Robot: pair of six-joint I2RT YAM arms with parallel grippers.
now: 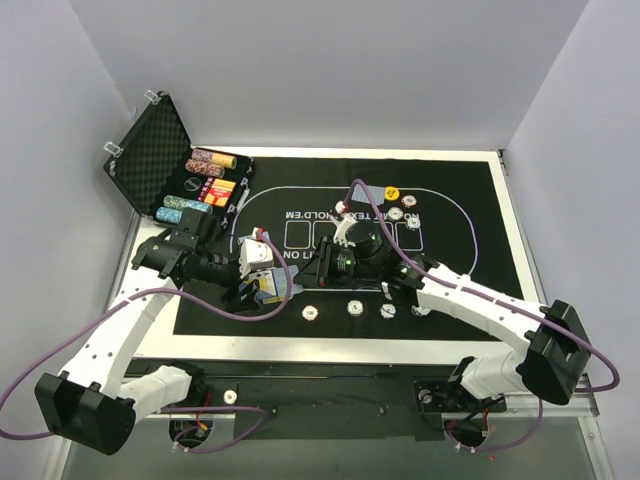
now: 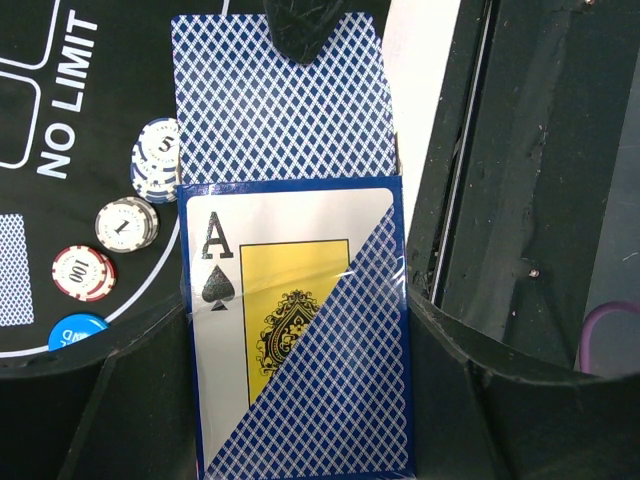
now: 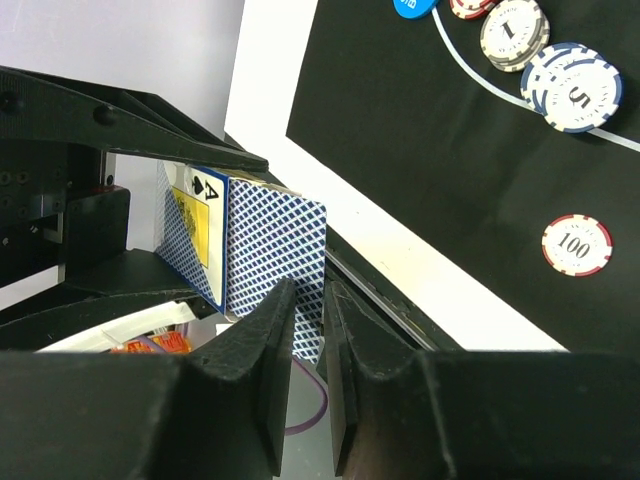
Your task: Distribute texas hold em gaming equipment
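My left gripper (image 2: 300, 345) is shut on a blue card box (image 2: 300, 330) with an ace of spades on its face, held above the table's near edge (image 1: 265, 288). Blue-backed playing cards (image 2: 270, 110) stick out of the box's top. My right gripper (image 3: 310, 292) reaches in from the right, with one fingertip (image 2: 305, 30) lying over the cards' far end. Its jaws stand a narrow slit apart at a card's (image 3: 285, 240) edge, and whether they pinch it I cannot tell. Speckled chips (image 2: 127, 222) and a blue button (image 2: 75, 330) lie on the mat.
The black felt mat (image 1: 460, 230) carries a row of chips (image 1: 354, 307) near the front, and more chips (image 1: 396, 213) with a yellow button (image 1: 392, 194) further back. An open black case (image 1: 160, 160) holding chip rolls (image 1: 205, 180) stands at the back left.
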